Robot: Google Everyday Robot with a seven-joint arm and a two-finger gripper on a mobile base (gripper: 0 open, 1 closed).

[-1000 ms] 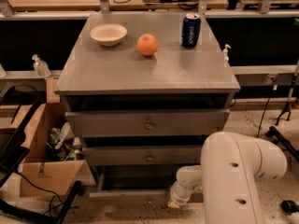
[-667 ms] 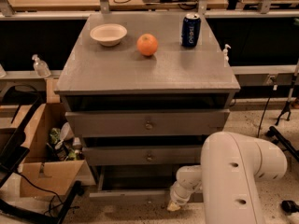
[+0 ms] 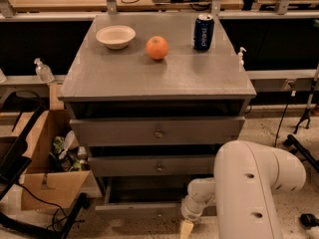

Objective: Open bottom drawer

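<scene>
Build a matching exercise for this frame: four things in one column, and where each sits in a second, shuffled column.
Things:
1. bowl
2. can
3. hand
4. cardboard box

Places:
A. beside the left side of the cabinet, down low
B. back right of the cabinet top
C. low, in front of the bottom drawer
D. back left of the cabinet top

Pairs: 1-D, 2-B, 3-C, 4-A
</scene>
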